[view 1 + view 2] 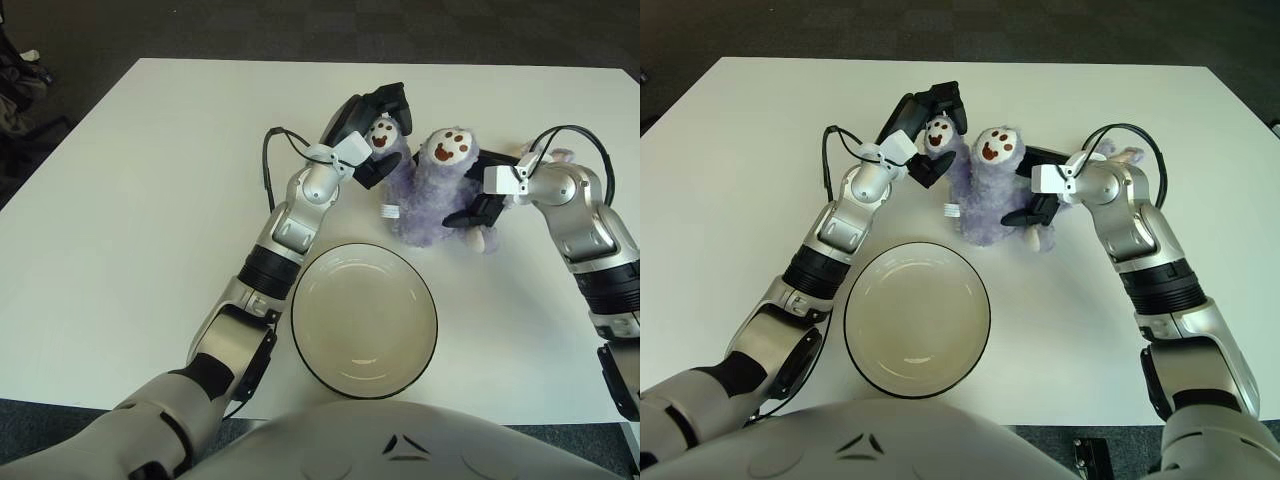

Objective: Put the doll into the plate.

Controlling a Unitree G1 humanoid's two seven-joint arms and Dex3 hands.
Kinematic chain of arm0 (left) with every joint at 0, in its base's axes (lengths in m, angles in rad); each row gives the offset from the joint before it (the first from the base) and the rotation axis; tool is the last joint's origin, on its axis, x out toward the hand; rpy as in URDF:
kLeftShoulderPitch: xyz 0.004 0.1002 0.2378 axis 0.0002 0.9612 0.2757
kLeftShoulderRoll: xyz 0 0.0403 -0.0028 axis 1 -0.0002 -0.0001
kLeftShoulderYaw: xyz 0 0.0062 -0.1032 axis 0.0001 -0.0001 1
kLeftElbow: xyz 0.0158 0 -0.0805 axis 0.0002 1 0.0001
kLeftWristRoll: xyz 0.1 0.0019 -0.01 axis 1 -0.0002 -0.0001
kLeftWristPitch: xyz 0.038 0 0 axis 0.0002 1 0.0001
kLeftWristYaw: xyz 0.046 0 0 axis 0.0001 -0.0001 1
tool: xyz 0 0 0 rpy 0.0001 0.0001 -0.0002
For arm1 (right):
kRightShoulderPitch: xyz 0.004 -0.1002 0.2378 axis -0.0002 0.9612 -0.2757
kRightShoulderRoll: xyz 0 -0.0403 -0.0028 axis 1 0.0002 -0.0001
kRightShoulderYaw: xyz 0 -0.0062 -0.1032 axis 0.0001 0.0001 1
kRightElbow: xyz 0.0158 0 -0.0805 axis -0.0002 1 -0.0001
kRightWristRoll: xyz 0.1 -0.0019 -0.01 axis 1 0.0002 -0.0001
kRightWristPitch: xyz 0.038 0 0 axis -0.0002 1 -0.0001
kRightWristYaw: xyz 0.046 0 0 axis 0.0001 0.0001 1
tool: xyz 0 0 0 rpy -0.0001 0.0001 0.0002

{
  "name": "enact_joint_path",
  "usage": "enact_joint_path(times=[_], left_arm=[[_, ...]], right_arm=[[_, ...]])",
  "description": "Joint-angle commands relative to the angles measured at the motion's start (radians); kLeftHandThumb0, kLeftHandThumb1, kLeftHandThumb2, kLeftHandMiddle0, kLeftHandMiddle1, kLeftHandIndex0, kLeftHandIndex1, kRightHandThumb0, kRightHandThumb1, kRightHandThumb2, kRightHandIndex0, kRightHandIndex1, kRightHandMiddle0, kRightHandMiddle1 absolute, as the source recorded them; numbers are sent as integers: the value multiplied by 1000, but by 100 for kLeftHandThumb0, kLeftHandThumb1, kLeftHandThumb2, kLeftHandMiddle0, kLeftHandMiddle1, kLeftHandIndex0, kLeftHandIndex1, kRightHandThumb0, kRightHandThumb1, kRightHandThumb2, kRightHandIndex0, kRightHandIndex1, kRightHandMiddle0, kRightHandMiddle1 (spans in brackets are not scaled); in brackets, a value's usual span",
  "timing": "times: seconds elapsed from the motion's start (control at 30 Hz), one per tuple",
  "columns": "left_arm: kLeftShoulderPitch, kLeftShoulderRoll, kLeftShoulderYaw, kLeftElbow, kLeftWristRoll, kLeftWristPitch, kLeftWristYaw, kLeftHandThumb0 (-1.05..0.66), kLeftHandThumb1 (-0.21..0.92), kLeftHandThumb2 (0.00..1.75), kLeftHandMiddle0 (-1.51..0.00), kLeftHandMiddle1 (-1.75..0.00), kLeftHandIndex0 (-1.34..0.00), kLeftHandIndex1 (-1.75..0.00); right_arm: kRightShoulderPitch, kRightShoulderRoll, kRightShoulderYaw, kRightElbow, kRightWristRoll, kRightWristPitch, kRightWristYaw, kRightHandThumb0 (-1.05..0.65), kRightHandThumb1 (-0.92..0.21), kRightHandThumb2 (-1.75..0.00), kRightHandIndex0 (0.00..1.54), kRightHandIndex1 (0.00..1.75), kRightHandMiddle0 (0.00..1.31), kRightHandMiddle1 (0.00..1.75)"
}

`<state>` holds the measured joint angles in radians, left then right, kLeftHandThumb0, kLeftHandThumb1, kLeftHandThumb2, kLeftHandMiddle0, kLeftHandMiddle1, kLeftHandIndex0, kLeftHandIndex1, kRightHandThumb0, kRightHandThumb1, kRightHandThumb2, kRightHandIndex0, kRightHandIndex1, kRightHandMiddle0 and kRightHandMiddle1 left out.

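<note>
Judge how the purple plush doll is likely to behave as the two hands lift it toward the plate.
The doll looks furry and stuffed, so it probably squashes and sags between the left hand and right hand. It is likely light for its bulk. Its raised paws may flop, so it could lean or spill over the plate rim once released.
</note>
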<state>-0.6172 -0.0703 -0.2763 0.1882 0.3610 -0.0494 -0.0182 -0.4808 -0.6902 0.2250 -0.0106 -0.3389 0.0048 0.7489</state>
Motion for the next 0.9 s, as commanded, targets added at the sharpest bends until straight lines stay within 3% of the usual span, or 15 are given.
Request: enact_joint_path(times=[0.0, 0.1, 0.2, 0.37, 0.87], left_arm=[[-15, -4, 9, -17, -15, 14, -2, 0, -7, 175, -90, -173, -68, -175], [-14, -4, 11, -14, -20, 1, 1, 0, -7, 175, -90, -173, -67, -175], [-16, 0, 8, -9, -13, -8, 13, 0, -7, 175, -90, -172, -68, -175], [-17, -1, 10, -17, -17, 12, 5, 0, -7, 175, -90, -172, -68, -175], [-17, 3, 10, -12, -23, -10, 10, 0, -8, 175, -91, -170, -69, -175]], right_arm=[[26, -16, 21, 8, -38, 10, -3, 25, -5, -157, 0, 157, 3, 161], [17, -20, 28, 9, -54, 6, 2, 28, -6, -159, 11, 168, 10, 170], [13, -20, 29, 7, -61, 8, 5, 40, -25, -138, 42, 173, 27, 173], [12, -16, 24, -3, -64, 19, 3, 47, -28, -135, 59, 174, 46, 174], [17, -16, 5, -3, -56, -36, -32, 50, -24, -141, 67, 175, 77, 175]])
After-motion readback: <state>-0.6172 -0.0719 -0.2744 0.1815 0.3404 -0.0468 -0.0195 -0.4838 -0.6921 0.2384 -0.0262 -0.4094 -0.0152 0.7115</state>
